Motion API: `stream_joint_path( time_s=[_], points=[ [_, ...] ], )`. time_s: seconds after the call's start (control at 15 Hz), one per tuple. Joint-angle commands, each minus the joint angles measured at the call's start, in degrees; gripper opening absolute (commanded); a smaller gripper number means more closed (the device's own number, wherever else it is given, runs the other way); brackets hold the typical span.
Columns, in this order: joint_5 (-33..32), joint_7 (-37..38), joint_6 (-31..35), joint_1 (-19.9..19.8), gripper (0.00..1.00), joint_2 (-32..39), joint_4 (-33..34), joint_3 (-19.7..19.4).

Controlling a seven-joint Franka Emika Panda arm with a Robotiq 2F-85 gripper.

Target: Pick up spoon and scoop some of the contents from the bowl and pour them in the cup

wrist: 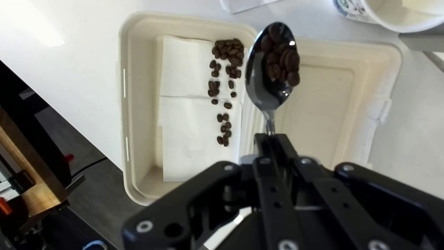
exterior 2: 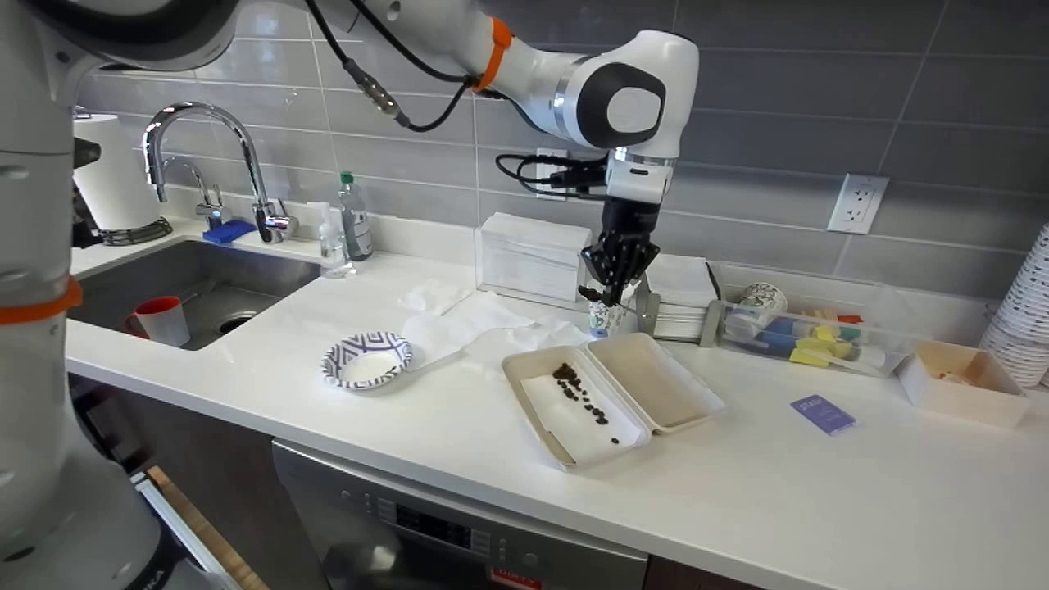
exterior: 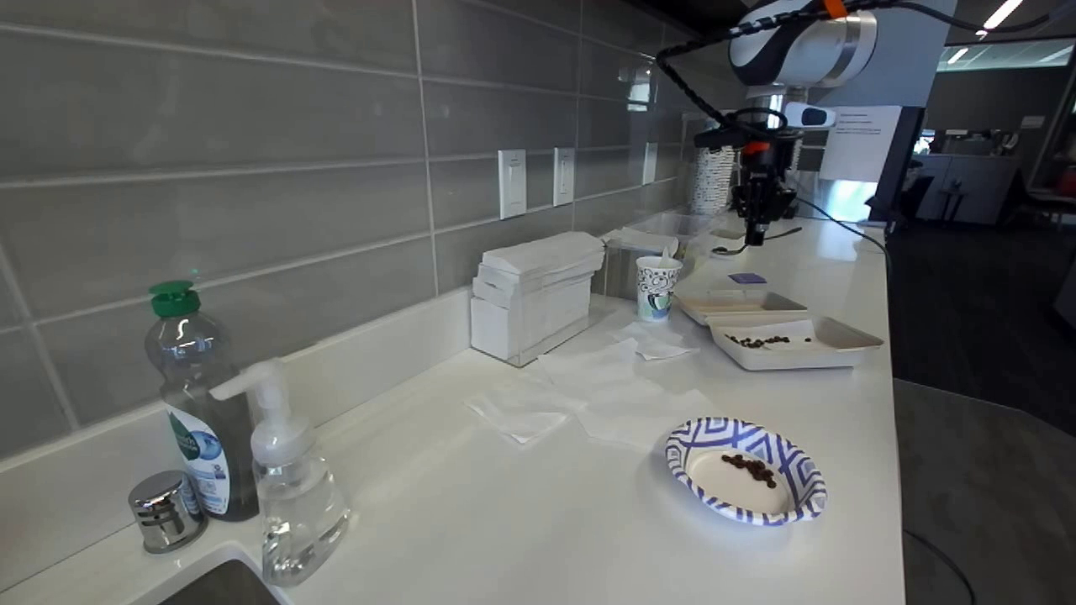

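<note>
Black pincer clamped on the handle of a metal spoon, which is raised above the white surface and carries dark brown beans. More beans lie on white paper in one half of an open box. Near the box's other half, a patterned paper cup stands upright on the surface.

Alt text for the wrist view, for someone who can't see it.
Gripper holding a metal spoon loaded with dark brown beans. Behind it, an open container has more beans on white paper in its left half; part of a patterned cup shows at top right.
</note>
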Motion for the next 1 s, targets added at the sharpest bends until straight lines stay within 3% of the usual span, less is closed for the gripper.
stream_joint_path(
  time_s=[0.0,0.07,0.93],
  points=[
    [-0.1,0.0,-0.3,-0.3,0.08,0.2,0.4,0.2],
    [0.1,0.5,0.6,-0.1,0.02,1.2,1.5,0.3],
    [2.3,1.1,-1.0,-0.4,0.02,11.3,16.0,2.4]
  ],
)
